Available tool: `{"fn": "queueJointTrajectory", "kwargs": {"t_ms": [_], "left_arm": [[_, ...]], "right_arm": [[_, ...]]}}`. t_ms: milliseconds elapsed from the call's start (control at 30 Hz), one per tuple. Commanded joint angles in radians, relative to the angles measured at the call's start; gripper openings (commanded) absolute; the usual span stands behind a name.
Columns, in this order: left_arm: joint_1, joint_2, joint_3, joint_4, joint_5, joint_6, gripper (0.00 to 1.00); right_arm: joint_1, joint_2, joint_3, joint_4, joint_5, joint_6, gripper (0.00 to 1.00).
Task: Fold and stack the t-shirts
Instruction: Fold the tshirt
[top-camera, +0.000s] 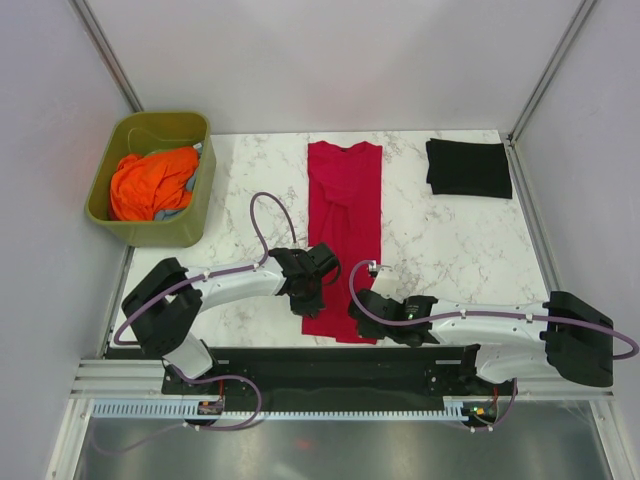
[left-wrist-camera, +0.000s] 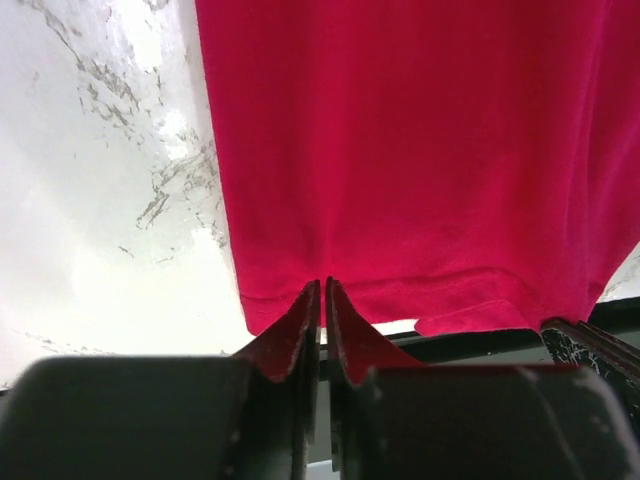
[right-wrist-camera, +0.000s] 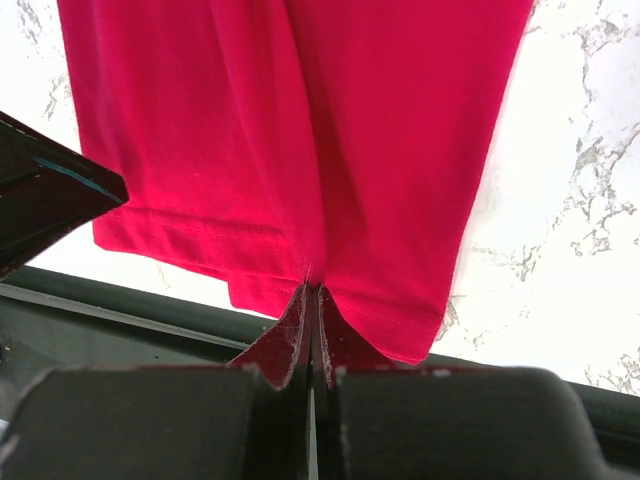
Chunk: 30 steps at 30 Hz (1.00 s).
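Red t-shirt (top-camera: 343, 235) lies flat on the marble tabletop (top-camera: 450, 250), right of the olive tub (top-camera: 160, 235). We see it folded into a long narrow strip. Its collar end sits level with the tub's far rim, and its hem reaches well nearer the arm bases than the tub, at the near tabletop edge. Black t-shirt (top-camera: 468, 168) is a folded rectangle, further right of the tub than the red one, level with the tub and apart from the red tee. Orange cloth (top-camera: 150, 185) is bunched inside the tub.

Left pincer (left-wrist-camera: 322, 288) is at the hem corner on the tub side. Its fingers (left-wrist-camera: 300, 330) are nearly together with a thin slit between them and the tips are at the hem edge. We cannot tell if it grips the cloth. Right pincer (right-wrist-camera: 312, 290) is at the hem corner away from the tub, pressed together and pinching the red t-shirt, with the cloth creasing into its tips.
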Motion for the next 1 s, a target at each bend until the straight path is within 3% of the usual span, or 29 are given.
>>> {"fn": "queueJointTrajectory", "kwargs": {"t_ms": [0,33,267,300,367,533,600,667,967], "left_arm": [[-0.008,-0.006,0.028,-0.010,0.008,0.011,0.09],[-0.008,-0.007,0.026,-0.008,0.008,0.011,0.02],[-0.008,-0.030,0.019,-0.010,-0.004,0.012,0.02],[-0.008,-0.029,0.019,-0.011,-0.005,0.014,0.05],[-0.008,-0.015,0.016,-0.011,-0.002,0.014,0.20],[-0.008,0.045,0.020,0.004,0.002,0.012,0.21],[-0.008,0.069,0.019,0.019,0.002,0.012,0.15],[-0.008,0.076,0.022,0.019,-0.002,0.012,0.02],[-0.008,-0.065,0.017,-0.025,-0.041,-0.008,0.02]], "right_arm": [[0.007,0.003,0.040,0.011,0.001,-0.006,0.00],[0.007,0.003,0.041,0.011,0.001,-0.007,0.00],[0.005,0.005,0.043,0.011,0.002,-0.004,0.00],[0.005,0.005,0.044,0.013,0.001,-0.004,0.00],[0.007,0.010,0.046,0.014,-0.001,-0.004,0.00],[0.007,0.016,0.044,0.021,-0.004,-0.003,0.00],[0.007,0.011,0.041,0.021,-0.003,-0.004,0.00],[0.007,0.005,0.037,0.021,0.001,-0.001,0.00],[0.005,-0.018,0.029,0.022,0.011,0.005,0.00]]}}
